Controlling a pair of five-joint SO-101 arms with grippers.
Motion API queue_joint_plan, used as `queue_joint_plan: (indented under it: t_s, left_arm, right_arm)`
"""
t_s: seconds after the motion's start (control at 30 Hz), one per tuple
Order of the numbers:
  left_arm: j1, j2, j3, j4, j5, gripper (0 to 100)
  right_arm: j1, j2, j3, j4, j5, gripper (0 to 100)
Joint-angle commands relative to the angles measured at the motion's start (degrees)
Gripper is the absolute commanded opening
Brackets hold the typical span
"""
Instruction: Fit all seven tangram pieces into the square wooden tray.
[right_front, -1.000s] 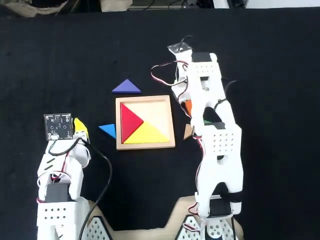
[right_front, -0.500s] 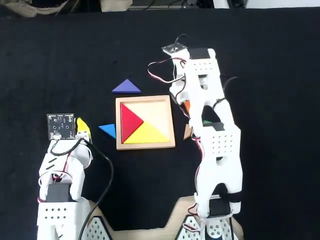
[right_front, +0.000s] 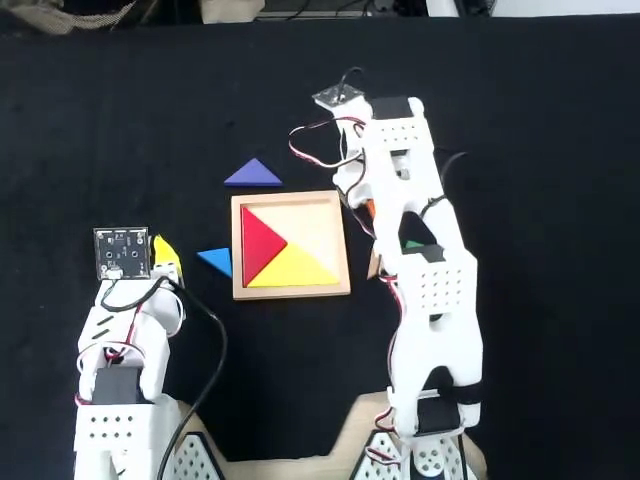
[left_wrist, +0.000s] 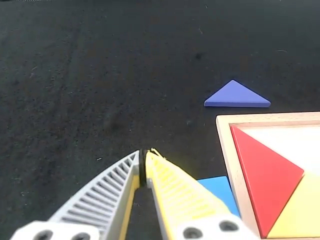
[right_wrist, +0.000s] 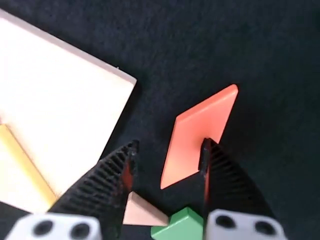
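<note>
The square wooden tray (right_front: 290, 292) lies mid-table holding a red triangle (right_front: 260, 243) and a yellow triangle (right_front: 296, 268). A purple triangle (right_front: 253, 174) lies behind it and a blue triangle (right_front: 216, 261) to its left. My right gripper (right_wrist: 168, 147) is open just right of the tray (right_wrist: 60, 110), low over an orange parallelogram (right_wrist: 200, 130) that lies flat, one finger at its edge. A tan triangle (right_wrist: 142, 212) and a green piece (right_wrist: 182, 225) lie close by. My left gripper (left_wrist: 145, 154) is shut and empty, left of the blue triangle (left_wrist: 217, 186).
The right arm (right_front: 425, 290) stretches along the tray's right side and covers most of the orange, green and tan pieces from above. The black tabletop (right_front: 130, 130) is open at the back left and far right. Cables loop off both arms.
The right arm's wrist has swung a little to the left, toward the tray's back right corner. The left arm has barely shifted. No piece has moved.
</note>
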Motion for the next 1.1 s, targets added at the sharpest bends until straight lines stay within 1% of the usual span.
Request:
queue_joint_plan:
  t_s: [0.0, 0.17, 0.33, 0.4, 0.57, 0.77, 0.87, 1.07]
  left_arm:
    - [0.31, -0.35, -0.31, -1.14, -0.44, 3]
    - [0.31, -0.35, -0.22, -1.23, -0.44, 3]
    - [0.31, -0.35, -0.22, -1.32, -0.44, 3]
    - [0.31, -0.35, -0.22, -1.32, -0.44, 3]
    - [0.31, -0.35, -0.22, -1.32, -0.44, 3]
    - [0.31, -0.35, -0.22, -1.32, -0.44, 3]
    - [0.31, -0.35, -0.22, -1.23, -0.44, 3]
    - [0.31, -0.35, -0.22, -1.32, -0.44, 3]
  right_arm:
    - [-0.88, 1.36, -2.33, -1.23, 1.85, 19.1]
    - [0.0, 4.18, -4.26, -0.88, 3.43, 18.3]
    - [0.97, 4.53, -4.26, -0.79, 5.98, 10.4]
    - [1.05, 4.62, -4.18, -0.79, 6.15, 10.9]
    - [1.05, 4.62, -3.21, -0.79, 6.24, 16.4]
    - [1.49, 4.62, -3.03, -0.7, 6.33, 16.6]
    - [2.29, 4.62, -2.42, -0.44, 8.44, 16.6]
    - [4.04, 4.62, -2.07, 0.09, 9.05, 16.5]
